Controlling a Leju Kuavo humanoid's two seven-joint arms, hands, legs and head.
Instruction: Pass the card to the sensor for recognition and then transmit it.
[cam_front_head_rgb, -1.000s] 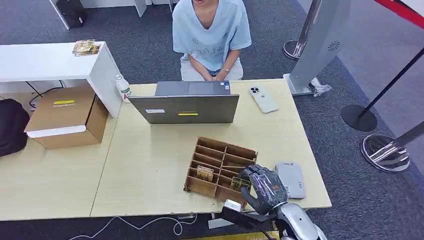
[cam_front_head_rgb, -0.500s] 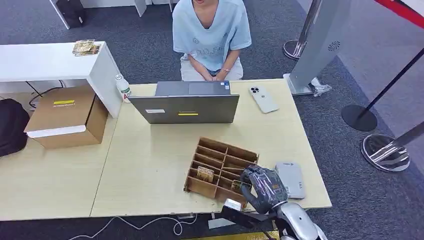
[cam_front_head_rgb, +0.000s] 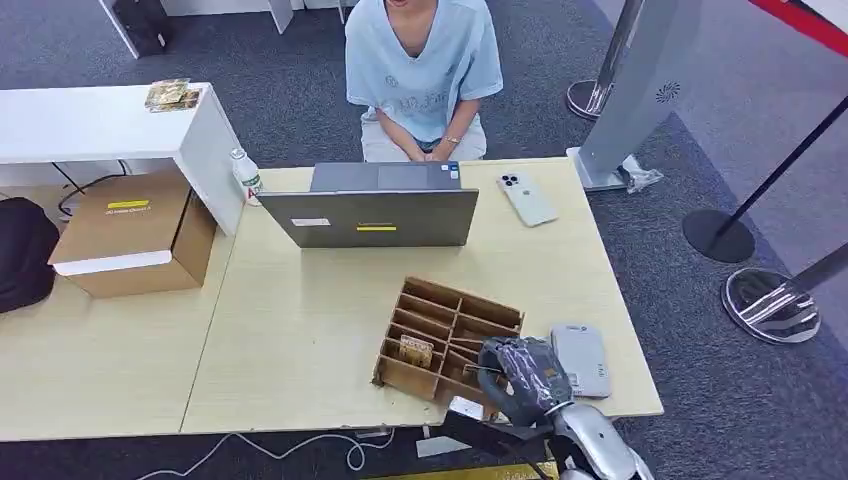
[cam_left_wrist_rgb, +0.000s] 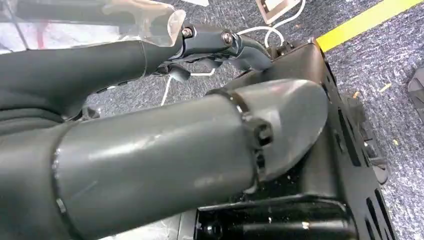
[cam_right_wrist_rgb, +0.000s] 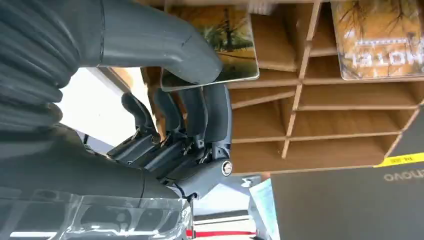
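My right hand (cam_front_head_rgb: 525, 375) is at the near right corner of the wooden card organizer (cam_front_head_rgb: 440, 305), by the table's front edge. In the right wrist view this hand (cam_right_wrist_rgb: 165, 105) pinches a card (cam_right_wrist_rgb: 227, 42) with a tree picture, the thick thumb on one face and dark fingers on the other, at the organizer's (cam_right_wrist_rgb: 320, 125) edge. A second card (cam_front_head_rgb: 415, 350) stands in a middle slot, close to the held one (cam_right_wrist_rgb: 380, 42). The grey-white sensor device (cam_front_head_rgb: 581, 360) lies flat just right of my hand. My left hand (cam_left_wrist_rgb: 220, 42) hangs over the carpet, holding nothing.
A laptop (cam_front_head_rgb: 372, 215) stands behind the organizer, with a person (cam_front_head_rgb: 420, 70) seated at it. A phone (cam_front_head_rgb: 527, 197) lies at the back right, a bottle (cam_front_head_rgb: 245, 175) and a cardboard box (cam_front_head_rgb: 130, 230) at the left. The table's right edge is near the sensor.
My right hand has closed over the card, which the head view now shows nearly edge-on. The organizer has shifted slightly.
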